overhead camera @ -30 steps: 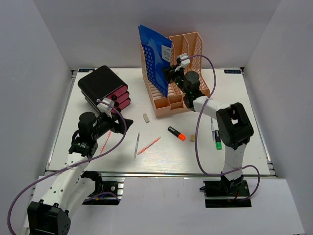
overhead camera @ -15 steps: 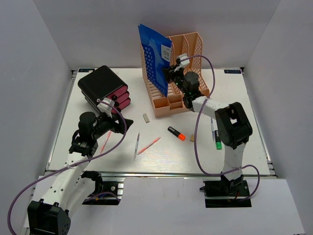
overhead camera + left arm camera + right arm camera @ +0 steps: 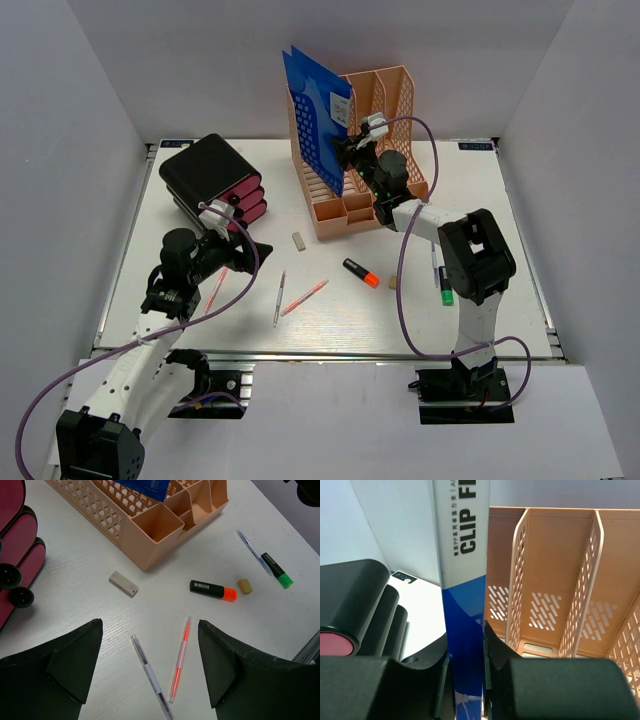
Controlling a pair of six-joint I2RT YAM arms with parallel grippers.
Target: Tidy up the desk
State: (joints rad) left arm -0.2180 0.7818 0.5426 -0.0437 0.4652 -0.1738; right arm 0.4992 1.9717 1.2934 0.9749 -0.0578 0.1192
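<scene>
Slightly to the left since a second ago, the right arm's elbow has swung in toward the peach rack (image 3: 392, 95); the left arm has not shifted. The right gripper (image 3: 466, 652) is clamped on the edge of the blue clip file (image 3: 315, 100), which stands tilted at the rack's left side, at 12 o'clock on the desk (image 3: 500, 260). The left gripper (image 3: 150, 667) hangs at 8 o'clock with its fingers spread wide, holding nothing. A black and maroon case stack (image 3: 212, 180) sits at 10 o'clock. Near the middle lie a white eraser (image 3: 298, 240), an orange highlighter (image 3: 361, 272), a tan eraser (image 3: 394, 283), a pink pen (image 3: 304, 297) and a clear pen (image 3: 279, 298). A green highlighter (image 3: 445, 286) lies at 4 o'clock.
</scene>
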